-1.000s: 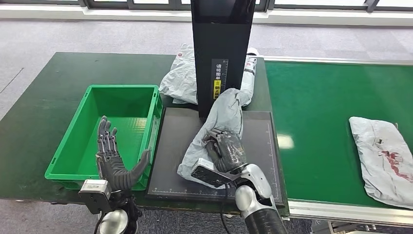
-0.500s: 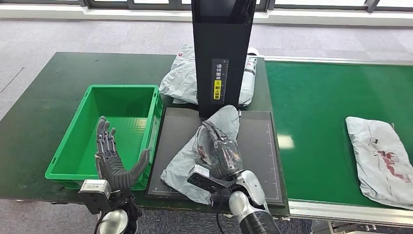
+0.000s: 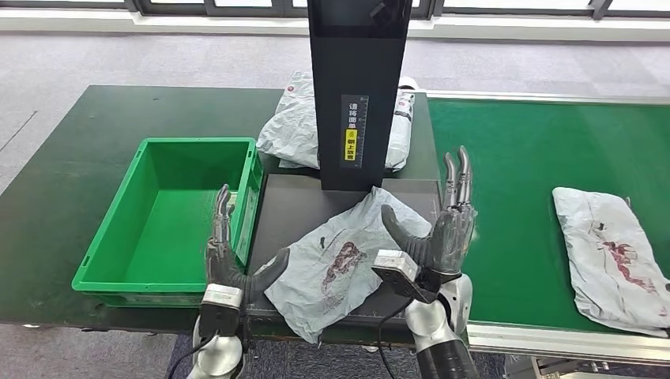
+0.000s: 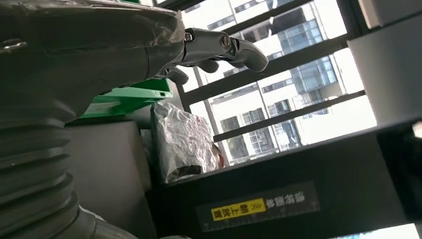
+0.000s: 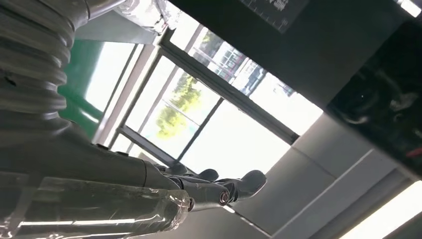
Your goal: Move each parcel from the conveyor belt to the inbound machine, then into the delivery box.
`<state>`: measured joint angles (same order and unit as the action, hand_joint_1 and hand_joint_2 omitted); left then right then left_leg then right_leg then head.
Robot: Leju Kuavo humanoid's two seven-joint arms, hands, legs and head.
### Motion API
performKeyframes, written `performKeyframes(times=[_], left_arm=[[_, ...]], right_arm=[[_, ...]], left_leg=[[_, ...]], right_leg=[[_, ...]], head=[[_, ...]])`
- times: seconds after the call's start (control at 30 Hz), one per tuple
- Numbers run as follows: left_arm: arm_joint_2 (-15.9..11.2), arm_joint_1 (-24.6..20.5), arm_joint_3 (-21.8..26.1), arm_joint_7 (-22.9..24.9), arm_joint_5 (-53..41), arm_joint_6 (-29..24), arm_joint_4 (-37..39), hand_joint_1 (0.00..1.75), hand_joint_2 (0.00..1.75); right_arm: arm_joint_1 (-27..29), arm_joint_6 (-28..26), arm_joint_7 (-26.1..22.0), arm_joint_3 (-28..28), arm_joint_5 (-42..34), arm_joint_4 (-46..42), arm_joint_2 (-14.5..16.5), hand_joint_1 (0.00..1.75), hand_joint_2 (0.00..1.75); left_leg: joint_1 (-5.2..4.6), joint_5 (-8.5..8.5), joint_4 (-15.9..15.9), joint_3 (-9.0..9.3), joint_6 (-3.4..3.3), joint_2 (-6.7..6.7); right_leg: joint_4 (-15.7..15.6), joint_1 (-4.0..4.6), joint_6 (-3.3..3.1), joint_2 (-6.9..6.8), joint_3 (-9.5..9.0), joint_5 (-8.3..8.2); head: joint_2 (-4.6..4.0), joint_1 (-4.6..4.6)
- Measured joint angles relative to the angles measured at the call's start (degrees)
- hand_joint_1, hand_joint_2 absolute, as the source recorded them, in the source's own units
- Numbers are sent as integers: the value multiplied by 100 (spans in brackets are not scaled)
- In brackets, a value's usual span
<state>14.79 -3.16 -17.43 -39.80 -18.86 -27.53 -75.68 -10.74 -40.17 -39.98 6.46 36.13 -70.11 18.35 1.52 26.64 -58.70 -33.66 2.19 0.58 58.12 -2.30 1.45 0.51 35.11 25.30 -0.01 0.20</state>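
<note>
Two hands raised, one each side of a grey parcel [image 3: 336,264] flat on the black platform of the inbound machine [image 3: 357,87]. Leftmost, green delivery box [image 3: 170,217], beyond the left fingertips. Left hand [image 3: 229,264] next, fingers upright and apart, holding nothing, thumb touching or nearly touching the parcel's edge. Then the parcel, lying between both thumbs, long axis diagonal, far corner toward the machine's column, near corner overhanging the platform's front. Right hand [image 3: 442,229] spread wide, empty. Farther right, another parcel [image 3: 612,257] waiting on the conveyor belt [image 3: 513,158]. Probably scanning stage; next, gripping the parcel and carrying it leftward into the box.
</note>
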Motion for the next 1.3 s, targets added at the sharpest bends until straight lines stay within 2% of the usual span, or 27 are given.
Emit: performKeyframes(times=[0.07,0.17,0.3,0.37,0.63,0.77,1.3], left_arm=[[46,-383,-19,192,-686,-168,616,0,175],[156,-983,-19,740,-1722,-478,1613,0,175],[343,-1686,-20,1916,-3024,-840,2892,0,175],[424,-1911,-21,2298,-3468,-848,3425,0,175],[575,-2319,-21,2594,-3896,-670,4551,1,175],[586,-2453,-43,2800,-4108,-433,4862,175,175],[591,-2588,-108,3176,-4656,-119,5250,175,175]], right_arm=[[-1,0,-1,-22,-277,-8,-12,0,175],[7,0,-2,-52,-491,-59,-20,0,175],[39,0,-3,-82,-551,-236,-25,0,175],[56,0,-3,-85,-547,-347,-26,0,175],[97,0,-2,-145,-551,-546,-35,0,175],[107,0,-2,-164,-593,-548,-43,0,175],[114,1,-2,-187,-682,-548,-45,0,175]], left_leg=[[0,-5,0,-1,1,2],[1,-12,1,-1,5,-2],[0,-15,0,-3,3,-1],[0,-15,0,-4,2,-4],[0,-14,2,-6,2,-5],[0,-15,3,-6,2,-5],[1,-19,3,-4,4,-4]], right_leg=[[0,1,-3,-2,-2,-6],[1,0,-4,1,-3,-18],[1,0,-3,3,-3,-23],[1,0,-3,4,-1,-23],[1,0,-4,6,4,-22],[1,0,-4,5,1,-22],[1,0,-2,6,-1,-24]], head=[[0,1],[0,1],[1,1],[1,0],[-1,-1],[-1,1],[1,1]])
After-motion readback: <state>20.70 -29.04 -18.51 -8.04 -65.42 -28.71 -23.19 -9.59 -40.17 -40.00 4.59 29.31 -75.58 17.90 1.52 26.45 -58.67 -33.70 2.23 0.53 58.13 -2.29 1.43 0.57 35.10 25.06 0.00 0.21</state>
